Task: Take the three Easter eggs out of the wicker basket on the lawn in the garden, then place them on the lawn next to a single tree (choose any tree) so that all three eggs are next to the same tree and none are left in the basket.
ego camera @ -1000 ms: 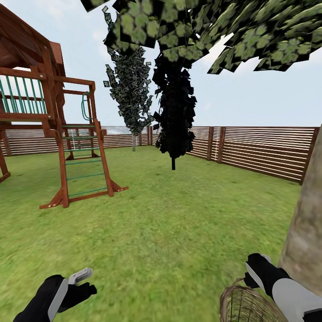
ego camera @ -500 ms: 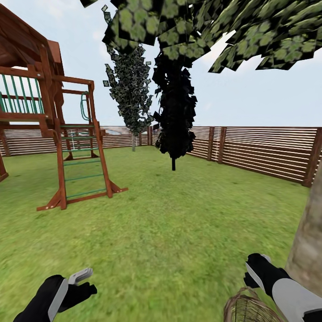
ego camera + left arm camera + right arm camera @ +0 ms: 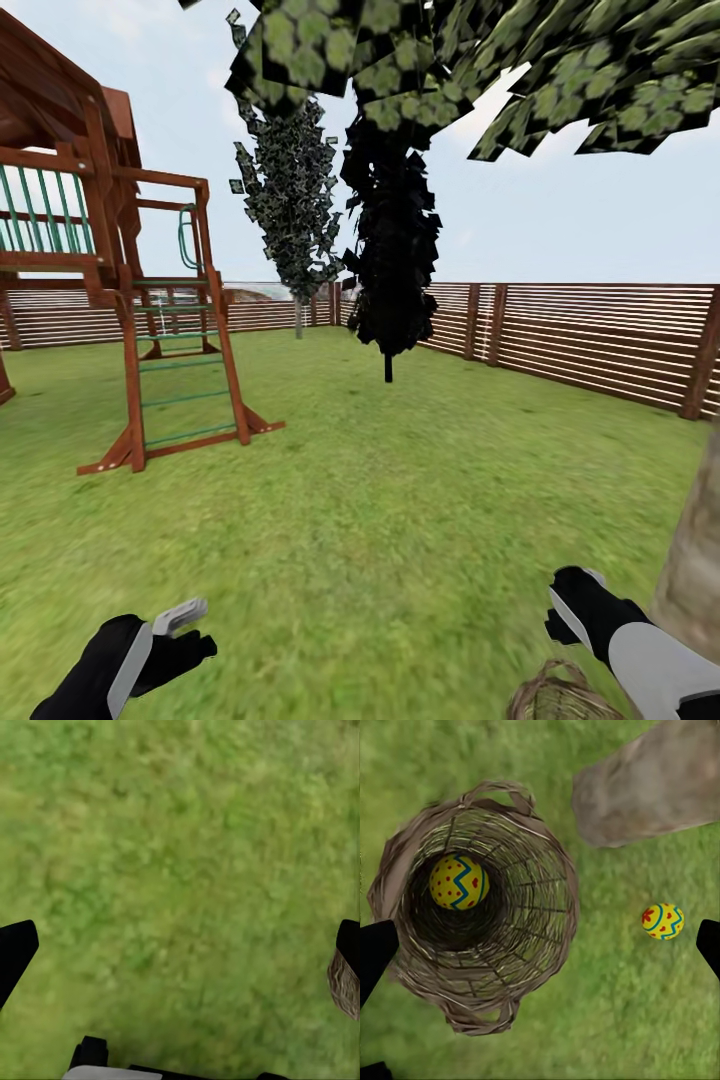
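The right wrist view looks down into the brown wicker basket (image 3: 472,907), which stands upright on the lawn (image 3: 607,1020). One yellow Easter egg (image 3: 459,881) lies at its bottom. Another Easter egg (image 3: 663,921) rests on the grass close to the foot of the pale tree trunk (image 3: 652,787). My right gripper (image 3: 540,949) hangs open above the basket rim and the grass, holding nothing. In the head view the basket (image 3: 560,697) is at the bottom edge beside the right gripper (image 3: 565,608), with the tree (image 3: 695,570) just right of it. My left gripper (image 3: 190,632) is open over bare lawn (image 3: 180,870).
A wooden play tower with a green-runged ladder (image 3: 170,370) stands ahead on the left. Two narrow dark trees (image 3: 390,250) rise in the middle distance. A slatted wooden fence (image 3: 580,335) closes the garden. Open grass (image 3: 360,500) lies between.
The head view has shifted: the trunk and basket slid toward the right and bottom edges. Both grippers keep their places in the picture and stay open.
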Controlling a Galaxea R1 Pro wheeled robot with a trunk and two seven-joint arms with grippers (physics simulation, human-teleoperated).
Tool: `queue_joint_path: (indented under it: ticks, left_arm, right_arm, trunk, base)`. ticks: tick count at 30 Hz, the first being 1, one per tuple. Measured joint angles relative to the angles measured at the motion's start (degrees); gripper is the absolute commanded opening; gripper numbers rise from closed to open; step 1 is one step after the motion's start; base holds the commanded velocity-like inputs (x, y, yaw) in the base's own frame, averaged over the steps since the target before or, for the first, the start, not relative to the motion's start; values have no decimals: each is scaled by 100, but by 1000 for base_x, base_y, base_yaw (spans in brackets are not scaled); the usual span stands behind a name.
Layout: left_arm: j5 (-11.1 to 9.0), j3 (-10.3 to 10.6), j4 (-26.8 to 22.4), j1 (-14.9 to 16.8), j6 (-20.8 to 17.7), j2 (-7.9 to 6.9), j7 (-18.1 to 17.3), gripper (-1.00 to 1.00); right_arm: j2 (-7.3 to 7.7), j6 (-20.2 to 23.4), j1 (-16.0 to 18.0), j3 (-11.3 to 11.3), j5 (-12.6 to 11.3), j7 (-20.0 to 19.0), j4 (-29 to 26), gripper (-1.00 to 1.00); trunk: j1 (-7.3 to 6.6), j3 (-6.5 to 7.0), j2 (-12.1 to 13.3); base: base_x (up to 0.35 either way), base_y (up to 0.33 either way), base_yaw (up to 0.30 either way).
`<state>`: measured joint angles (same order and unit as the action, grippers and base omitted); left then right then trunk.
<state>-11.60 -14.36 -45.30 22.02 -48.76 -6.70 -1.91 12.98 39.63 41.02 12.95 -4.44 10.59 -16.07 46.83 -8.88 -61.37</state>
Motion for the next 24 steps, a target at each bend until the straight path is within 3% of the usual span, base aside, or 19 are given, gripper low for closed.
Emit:
queue_joint_path:
  ticks: [7, 18, 24]
  left_arm:
    - [2, 0, 0, 0, 0, 0, 0, 100]
    - [4, 0, 0, 0, -2, 9, -5, 100]
    - [3, 0, 0, 0, -3, 9, -3, 100]
  right_arm:
    - [0, 0, 0, -1, 0, 0, 0, 100]
    - [0, 0, 0, -8, 0, 0, 0, 100]
    - [0, 0, 0, -9, -6, 0, 0, 100]
  trunk:
    - [1, 0, 0]
    - [3, 0, 1]
    - [134, -107, -238]
  base:
    - [283, 0, 0]
    - [15, 0, 0]
    - [0, 0, 0]
